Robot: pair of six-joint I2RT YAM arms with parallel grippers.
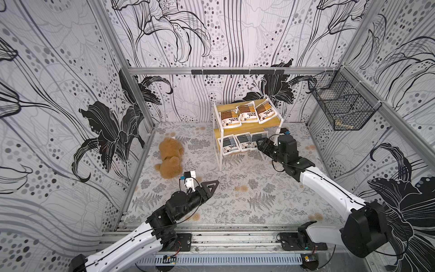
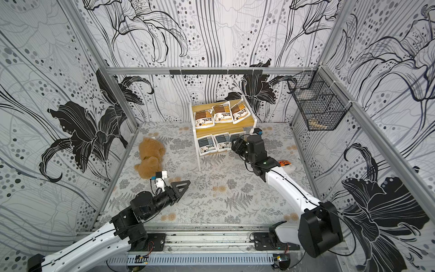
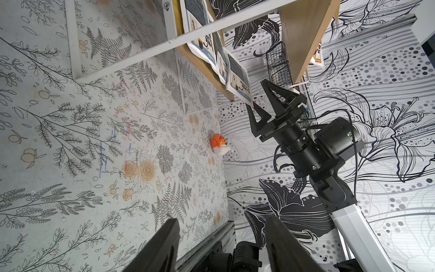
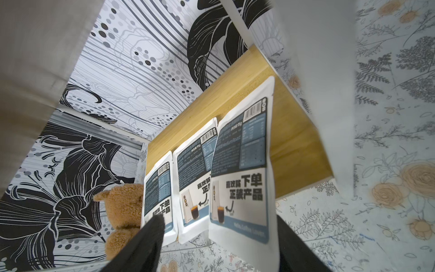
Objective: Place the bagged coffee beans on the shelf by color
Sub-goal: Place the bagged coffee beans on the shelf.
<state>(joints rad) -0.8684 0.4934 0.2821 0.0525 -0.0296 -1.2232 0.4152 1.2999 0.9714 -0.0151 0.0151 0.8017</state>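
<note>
**Last grey-blue pouch is down; back your right arm out cleanly**

Your right fingers (image 4: 150,235) stand spread on either side of the third grey-blue pouch (image 4: 240,176) and grip nothing. That pouch lies on the lower tier of the shelf (image 1: 227,107), overlapping its neighbour and hanging past the board's front edge. I'd pull straight back along the fingers' own line with the spread unchanged, so neither pad catches that loose end and drags it off. Your left fingers (image 3: 164,247) are open and empty over the table (image 1: 235,207), well apart from the shelf. Count: six pouches, three brown-orange (image 1: 247,113) on the upper tier and three grey-blue below. There is also one plush bear (image 1: 169,156), one orange toy (image 2: 284,163) and one wire basket (image 1: 341,106).
</note>
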